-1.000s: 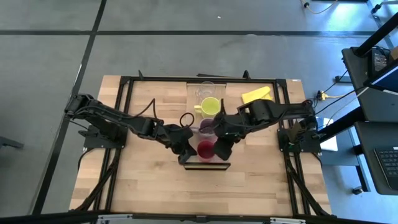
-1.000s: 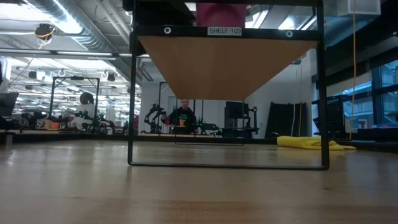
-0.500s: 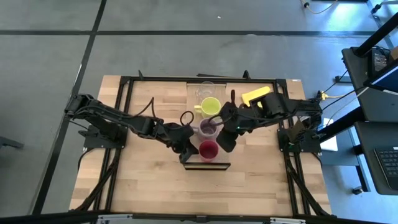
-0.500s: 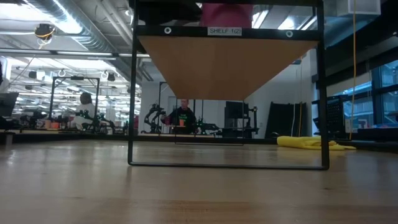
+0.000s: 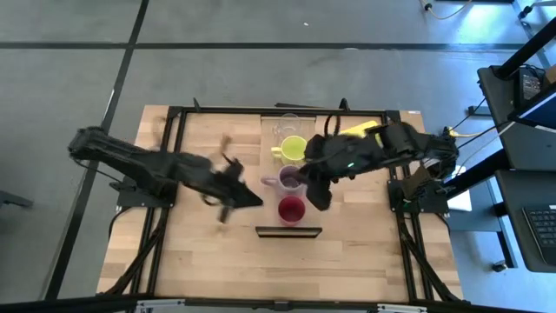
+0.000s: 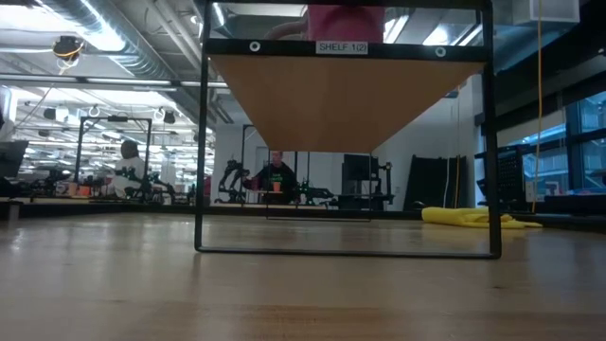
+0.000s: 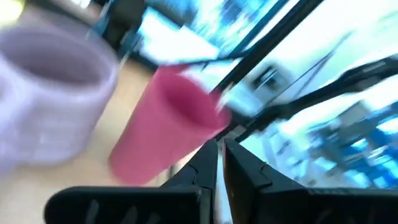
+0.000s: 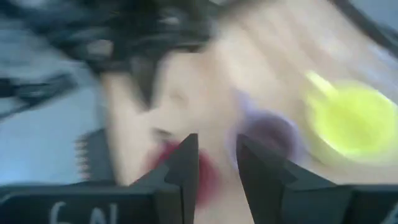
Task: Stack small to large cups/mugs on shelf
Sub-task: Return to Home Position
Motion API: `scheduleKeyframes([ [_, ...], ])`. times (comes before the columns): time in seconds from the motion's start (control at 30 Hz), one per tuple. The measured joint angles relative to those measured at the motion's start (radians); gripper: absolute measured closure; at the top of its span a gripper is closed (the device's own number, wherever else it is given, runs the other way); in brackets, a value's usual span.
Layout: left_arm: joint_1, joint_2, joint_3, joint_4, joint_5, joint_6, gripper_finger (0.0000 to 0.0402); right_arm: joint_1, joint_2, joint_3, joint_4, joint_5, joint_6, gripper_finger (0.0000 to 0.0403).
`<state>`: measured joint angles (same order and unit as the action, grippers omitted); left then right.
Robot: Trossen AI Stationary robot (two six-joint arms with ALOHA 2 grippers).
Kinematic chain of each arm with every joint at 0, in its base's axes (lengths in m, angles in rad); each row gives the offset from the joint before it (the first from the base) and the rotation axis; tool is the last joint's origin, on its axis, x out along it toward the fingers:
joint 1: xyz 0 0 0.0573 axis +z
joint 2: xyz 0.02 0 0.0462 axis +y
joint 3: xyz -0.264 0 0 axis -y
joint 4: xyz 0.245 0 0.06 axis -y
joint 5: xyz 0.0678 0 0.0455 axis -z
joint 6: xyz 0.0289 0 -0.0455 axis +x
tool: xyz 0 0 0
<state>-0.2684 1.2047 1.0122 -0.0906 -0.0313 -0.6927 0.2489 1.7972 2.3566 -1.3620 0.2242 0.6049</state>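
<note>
Shelf (image 5: 267, 161) at centre of table (image 5: 200, 261), running far to near. On it, four cups in line: glass cup (image 5: 289, 126) farthest, then far mug (image 5: 294, 148), near mug (image 5: 288, 179), handleless cup (image 5: 291, 209) nearest. Cloth (image 5: 358, 131) on table, far right of shelf. Left gripper (image 5: 248, 200) left of shelf; right gripper (image 5: 317, 196) just right of it, beside near mug.

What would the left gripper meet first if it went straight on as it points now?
Probably the red cup: the left wrist view shows it just beyond the left gripper, slightly to one side; depth is unclear.
</note>
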Motion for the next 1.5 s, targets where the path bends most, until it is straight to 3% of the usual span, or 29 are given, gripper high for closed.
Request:
scheduleKeyframes([
  [0.17, 0.0, -0.226, 0.0, 0.001, 0.065, -0.032, 0.0382, 0.012, -0.047, -0.002, 0.224, -0.272, -0.216, 0.0293],
  [0.27, 0.0, -0.344, 0.0, 0.048, 0.119, -0.125, 0.0382, 0.013, -0.06, -0.002, 0.257, -0.445, -0.196, 0.0293],
  [0.33, -0.007, -0.409, 0.0, 0.12, 0.122, -0.058, 0.0382, 0.009, -0.077, -0.002, 0.263, -0.508, -0.161, 0.0293],
  [0.4, -0.034, -0.455, 0.003, 0.154, 0.147, 0.115, 0.0382, 0.009, -0.1, -0.002, 0.269, -0.504, -0.176, 0.0293],
  [0.47, -0.064, -0.506, 0.0, 0.108, 0.162, 0.215, 0.0382, 0.028, -0.118, 0.001, 0.264, -0.415, -0.259, 0.0293],
  [0.6, -0.122, -0.557, -0.15, 0.186, 0.081, 0.363, 0.0382, 0.127, -0.125, -0.043, 0.171, -0.015, -0.334, 0.0292],
  [0.67, -0.144, -0.565, -0.313, 0.401, 0.071, 0.393, 0.0382, 0.168, -0.13, -0.129, 0.267, 0.112, -0.384, 0.029],
  [0.77, -0.138, -0.585, -0.589, 0.848, 0.088, 0.39, 0.0382, 0.167, -0.191, -0.344, 0.536, 0.035, -0.479, 0.0289],
  [0.83, -0.125, -0.599, -0.752, 1.153, 0.127, 0.381, 0.0382, 0.128, -0.27, -0.516, 0.643, -0.054, -0.44, 0.029],
  [0.93, -0.068, -0.678, -0.903, 1.415, 0.199, 0.383, 0.0382, 0.064, -0.459, -0.774, 0.744, -0.115, -0.369, 0.0291],
  [1.0, -0.009, -0.755, -0.952, 1.396, 0.234, 0.328, 0.0382, 0.05, -0.631, -0.924, 0.848, -0.096, -0.368, 0.0292],
  [1.1, 0.09, -0.851, -0.986, 1.237, 0.348, 0.24, 0.0382, 0.063, -0.891, -1.165, 0.982, -0.007, -0.328, 0.0292],
  [1.2, 0.197, -0.931, -0.985, 1.062, 0.467, 0.176, 0.0382, 0.072, -1.079, -1.416, 1.207, 0.014, -0.395, 0.0292],
  [1.3, 0.313, -0.987, -0.988, 0.815, 0.505, 0.126, 0.0382, 0.078, -1.232, -1.631, 1.366, 0.013, -0.451, 0.0292],
  [1.4, 0.428, -1.034, -0.98, 0.607, 0.496, 0.105, 0.0382, 0.074, -1.337, -1.828, 1.491, 0.097, -0.456, 0.0293],
  [1.5, 0.516, -1.057, -0.979, 0.568, 0.508, 0.115, 0.0382, 0.078, -1.404, -1.995, 1.652, 0.084, -0.492, 0.0293],
])
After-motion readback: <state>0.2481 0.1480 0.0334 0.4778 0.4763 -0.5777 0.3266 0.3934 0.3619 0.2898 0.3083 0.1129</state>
